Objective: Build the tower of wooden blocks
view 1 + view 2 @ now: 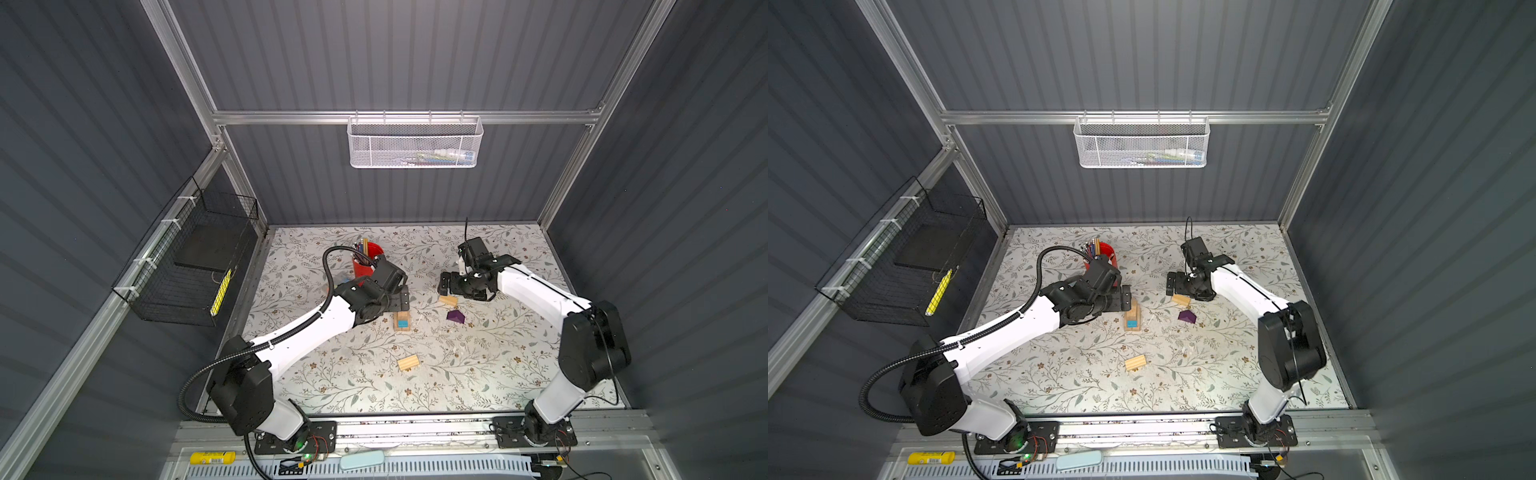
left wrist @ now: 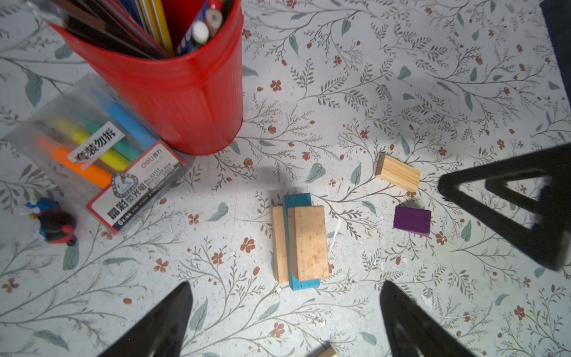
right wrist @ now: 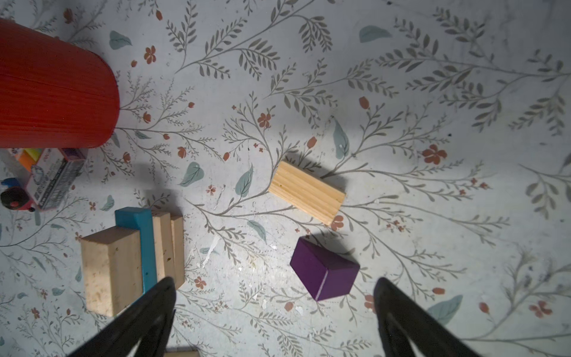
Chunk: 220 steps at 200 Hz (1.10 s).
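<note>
Tan bricks [image 2: 310, 241] plus a blue block [image 2: 297, 201] make up the tower [image 3: 111, 272], sitting just ahead of the gap between the spread, empty fingers of the left gripper [image 2: 286, 282], whose arm bends low over it. Right gripper [image 3: 275, 278] hangs splayed and empty too, purple block [image 3: 324, 272] just past its fingertips. Marker pack [image 2: 102, 160] says "deli". Floral table [image 1: 478, 374], grey ribbed walls [image 1: 415, 62].

Tan rectangular wooden brick [image 3: 306, 193] lying apart: bare wood, strong lengthwise grain lines, matt. Pale wooden brick atop stack [image 2: 310, 242]: bare, smoother, faint speckles. Teal-blue rectangular block [image 2: 296, 200]: painted, matt. Purple block [image 3: 324, 273]: painted, smooth, slight sheen. Red ribbed pencil cup [image 2: 185, 102]: looks plastic, glossy. Clear marker pack [image 2: 92, 148]: shiny transparent plastic, paper label. Floral table covering [image 3: 401, 92]: matt, scuffed, white flecks.
</note>
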Tool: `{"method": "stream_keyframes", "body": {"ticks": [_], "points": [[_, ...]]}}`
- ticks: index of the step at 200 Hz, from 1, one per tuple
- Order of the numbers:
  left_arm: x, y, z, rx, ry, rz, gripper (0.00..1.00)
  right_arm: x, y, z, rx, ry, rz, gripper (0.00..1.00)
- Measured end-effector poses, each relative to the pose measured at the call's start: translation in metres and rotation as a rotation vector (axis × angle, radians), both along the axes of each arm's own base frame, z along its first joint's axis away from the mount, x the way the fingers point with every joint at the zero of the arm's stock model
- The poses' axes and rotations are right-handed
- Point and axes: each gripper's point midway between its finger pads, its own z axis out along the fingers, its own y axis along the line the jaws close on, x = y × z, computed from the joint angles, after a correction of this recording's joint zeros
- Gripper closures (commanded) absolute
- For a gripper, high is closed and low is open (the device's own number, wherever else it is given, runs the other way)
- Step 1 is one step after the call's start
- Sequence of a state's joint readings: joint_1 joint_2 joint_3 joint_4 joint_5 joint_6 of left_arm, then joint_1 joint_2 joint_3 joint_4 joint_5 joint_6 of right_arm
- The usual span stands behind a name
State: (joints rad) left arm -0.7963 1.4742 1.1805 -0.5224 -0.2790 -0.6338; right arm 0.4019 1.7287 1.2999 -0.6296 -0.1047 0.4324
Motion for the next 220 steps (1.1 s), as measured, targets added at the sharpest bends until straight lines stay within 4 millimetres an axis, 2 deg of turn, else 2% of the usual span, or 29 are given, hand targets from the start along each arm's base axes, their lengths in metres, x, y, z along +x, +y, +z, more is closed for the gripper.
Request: {"method": "stream_keyframes", "body": {"ticks": [26,50,107,128,165,191,220], "points": [[-0.005,0.007,0.003,-0.007,-0.029,-0.005,0.0,0.013,0.008,-0.017,-0.014,0.031,0.035,0.02],[-0.007,0.012,0.005,-0.01,-0.05,-0.002,0.0,0.016,0.013,-0.033,0.001,0.065,0.063,0.03],[-0.005,0.017,0.004,-0.008,-0.068,0.022,0.0,0.038,0.019,-0.056,0.019,0.095,0.101,0.03],[-0.005,0.019,0.001,-0.008,-0.062,0.037,0.0,0.036,0.017,-0.064,0.011,0.112,0.114,0.04],[-0.004,0.021,-0.001,-0.01,-0.06,0.052,0.0,0.033,0.02,-0.067,0.024,0.117,0.139,0.08],[-0.004,0.021,-0.001,-0.009,-0.061,0.056,0.0,0.023,0.018,-0.076,0.023,0.147,0.155,0.12],[-0.004,0.022,-0.001,-0.009,-0.061,0.059,0.0,0.015,0.018,-0.076,0.028,0.151,0.162,0.17]]}}
